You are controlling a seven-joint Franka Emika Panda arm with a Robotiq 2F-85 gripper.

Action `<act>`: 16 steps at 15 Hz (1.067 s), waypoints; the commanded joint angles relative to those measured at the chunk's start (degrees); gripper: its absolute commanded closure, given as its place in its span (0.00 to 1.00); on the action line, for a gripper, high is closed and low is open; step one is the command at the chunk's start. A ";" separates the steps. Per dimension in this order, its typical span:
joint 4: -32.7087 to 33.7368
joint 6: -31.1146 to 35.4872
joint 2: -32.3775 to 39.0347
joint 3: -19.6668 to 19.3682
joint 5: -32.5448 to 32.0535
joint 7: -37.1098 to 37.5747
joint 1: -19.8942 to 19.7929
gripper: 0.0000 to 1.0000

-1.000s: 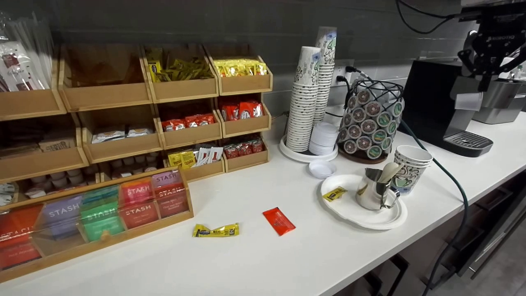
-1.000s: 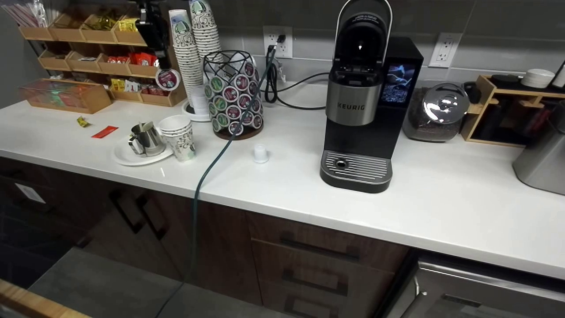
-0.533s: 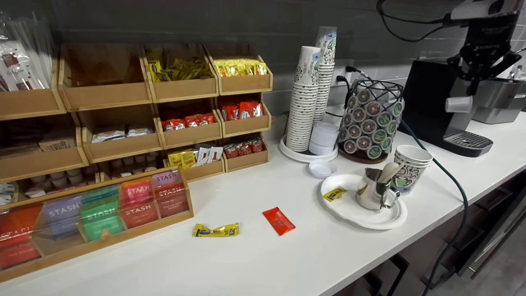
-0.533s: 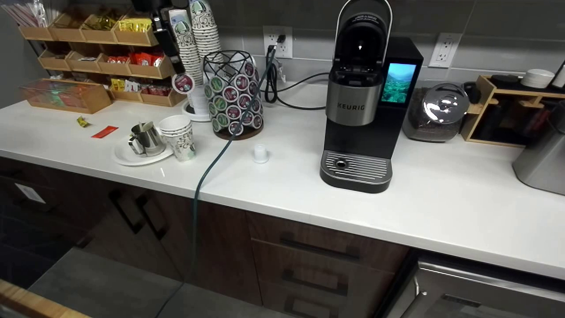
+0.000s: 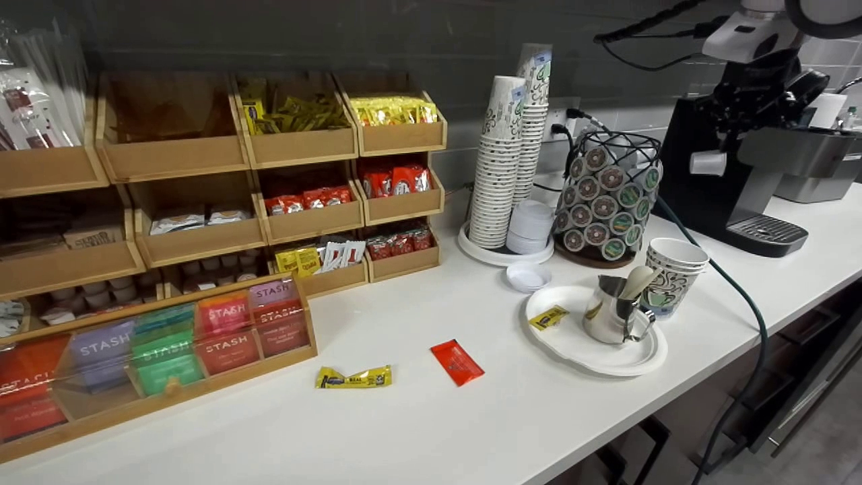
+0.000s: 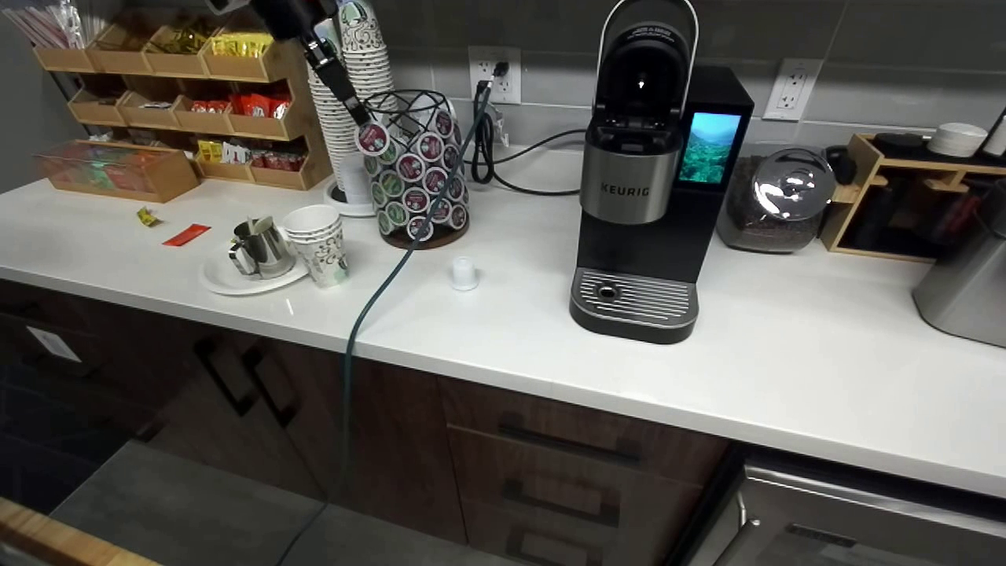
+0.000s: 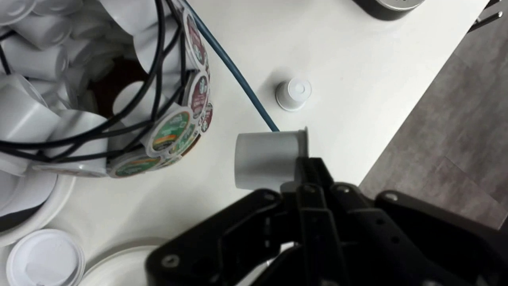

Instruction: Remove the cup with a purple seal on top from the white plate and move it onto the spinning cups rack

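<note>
My gripper (image 7: 311, 165) is shut on the rim of the cup (image 7: 264, 159), a small whitish pod. Its dark purple-red lid faces the camera in an exterior view (image 6: 372, 139). The cup lies sideways in the air, off the plate, its narrow end toward the spinning cups rack (image 7: 160, 39). In the wrist view it is beside the rack, with a gap. The rack is a black wire tower of green- and purple-lidded pods on a brown base (image 5: 596, 261). The white plate (image 5: 566, 350) stands nearby with a metal pitcher and a yellow packet on it.
A whitish pod (image 6: 464, 273) stands upside down on the counter near the rack. A green cable (image 6: 377, 295) runs past the rack's front. Paper cups (image 5: 675, 269), tall cup stacks (image 5: 498, 182) and the coffee machine (image 6: 629, 259) stand around it.
My gripper has carried the cup closer to the rack, leftward in one view and rightward and slightly down in another. The gripper has tilted. The machine's screen has brightened.
</note>
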 commanded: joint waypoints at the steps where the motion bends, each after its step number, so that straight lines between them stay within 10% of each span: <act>1: -0.97 4.06 0.67 -0.13 -4.36 6.88 -0.11 1.00; 16: 1.52 5.94 4.84 0.55 -11.59 27.40 0.61 1.00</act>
